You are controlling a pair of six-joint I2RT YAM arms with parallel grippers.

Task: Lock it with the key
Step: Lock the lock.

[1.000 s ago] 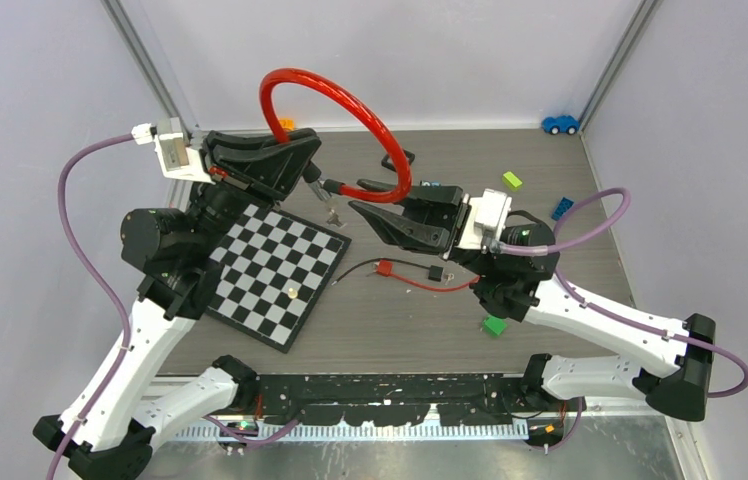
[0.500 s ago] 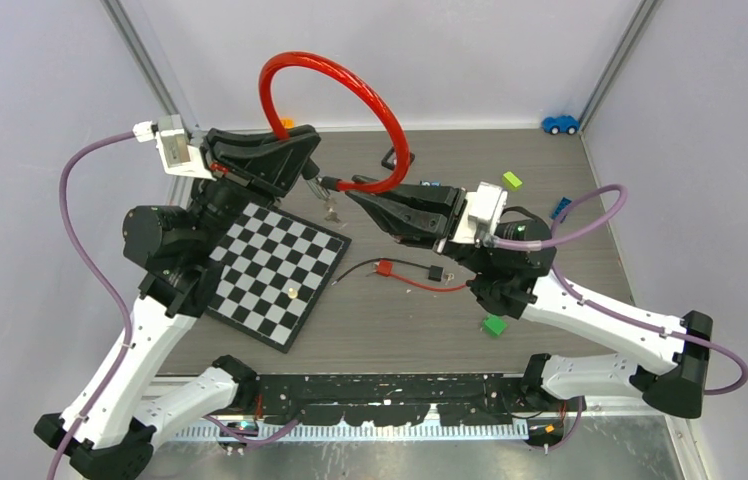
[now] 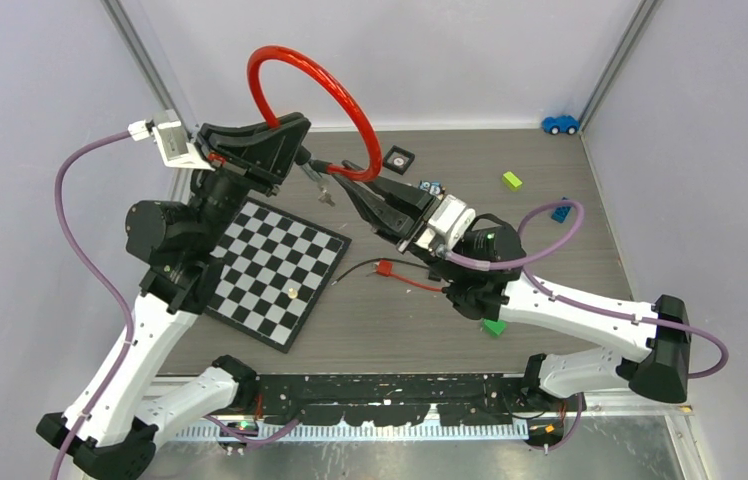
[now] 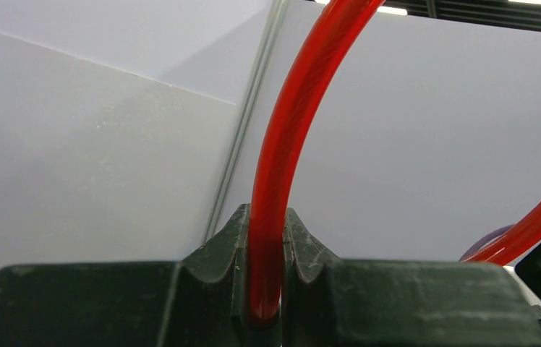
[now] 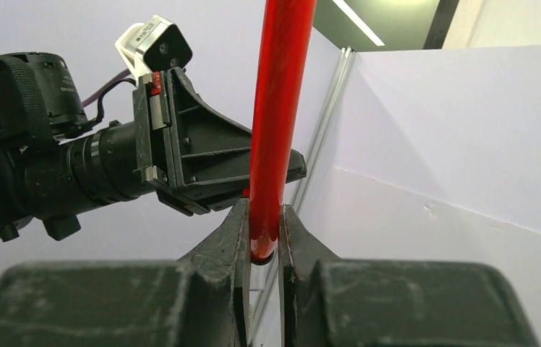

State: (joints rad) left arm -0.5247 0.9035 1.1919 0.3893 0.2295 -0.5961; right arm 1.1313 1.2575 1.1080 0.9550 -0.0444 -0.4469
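Aloft, glossy red tubular loop [image 5: 276, 108].

Red tube [image 5: 275, 108] between right claw [image 5: 262, 211] fingers

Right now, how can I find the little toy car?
Look at the dark wooden table and go to its far right corner. The toy car sits there alone against the wall. It is small, blue and rounded, unlike the blocky blue brick nearer the arms.

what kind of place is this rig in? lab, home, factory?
Likely a lab test cell: plain panel walls on aluminium posts enclose the table, strewn with props: chessboard, blue toy car, green brick.
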